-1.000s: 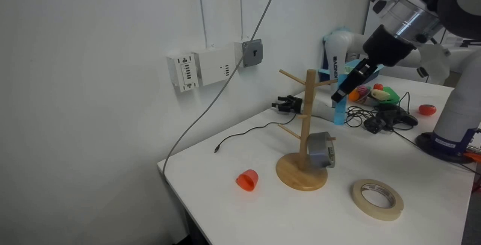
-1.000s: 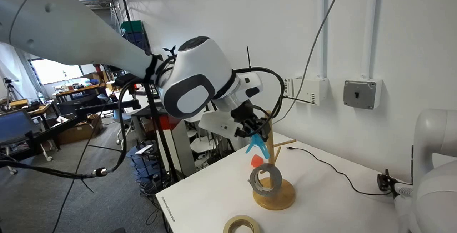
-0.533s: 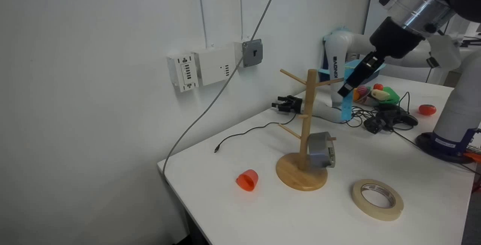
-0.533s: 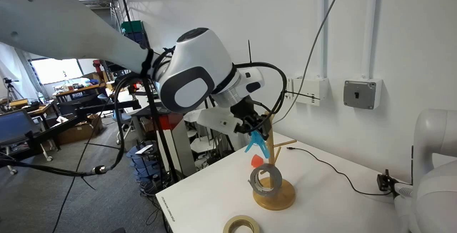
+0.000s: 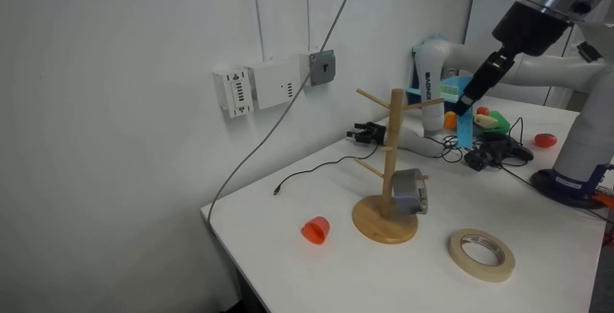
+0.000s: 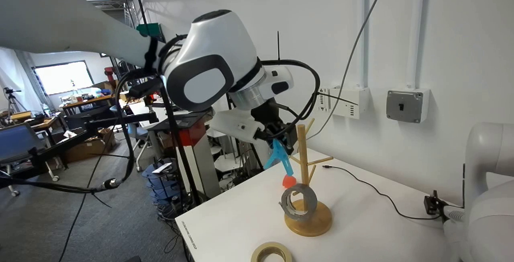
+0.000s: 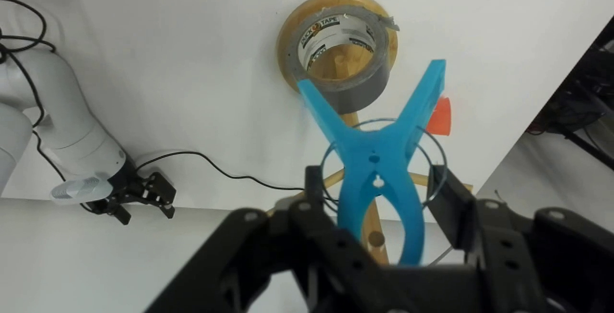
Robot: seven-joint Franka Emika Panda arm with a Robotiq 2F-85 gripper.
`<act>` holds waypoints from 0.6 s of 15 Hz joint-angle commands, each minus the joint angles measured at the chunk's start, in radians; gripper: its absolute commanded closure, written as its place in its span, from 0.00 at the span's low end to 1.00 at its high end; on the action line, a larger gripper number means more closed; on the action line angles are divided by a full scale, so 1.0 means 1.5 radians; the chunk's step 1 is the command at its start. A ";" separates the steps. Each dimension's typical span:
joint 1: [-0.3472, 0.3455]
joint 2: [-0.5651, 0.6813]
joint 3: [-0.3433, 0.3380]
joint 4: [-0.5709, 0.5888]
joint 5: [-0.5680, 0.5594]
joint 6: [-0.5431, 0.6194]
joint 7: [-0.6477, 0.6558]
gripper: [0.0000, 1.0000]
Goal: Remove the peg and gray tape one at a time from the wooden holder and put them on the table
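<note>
Running along a pale wall (image 5: 144, 111) and above a gray floor (image 6: 32, 222), a white tabletop (image 5: 364, 274) carries a second robot arm (image 5: 551, 72), a wooden stand (image 5: 391, 159), a tan tape roll (image 5: 487, 273) lying flat and a red cup (image 5: 316, 230) on its side. Gray tape (image 5: 408, 192) hangs low on the stand, unmoved from a second earlier. Changed in both exterior views is the tool (image 7: 379, 186), now farther from the stand. It is clamped on the light-blue peg (image 6: 279, 151), which hangs in midair above the tabletop, its two prongs pointing down, and apart from the stand's branches.
</note>
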State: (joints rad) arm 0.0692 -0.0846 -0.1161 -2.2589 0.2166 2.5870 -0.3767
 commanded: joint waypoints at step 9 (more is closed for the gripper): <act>-0.082 -0.049 -0.012 -0.063 -0.105 -0.078 0.025 0.68</act>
State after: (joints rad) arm -0.0144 -0.1456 -0.1257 -2.3220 0.1142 2.4794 -0.3654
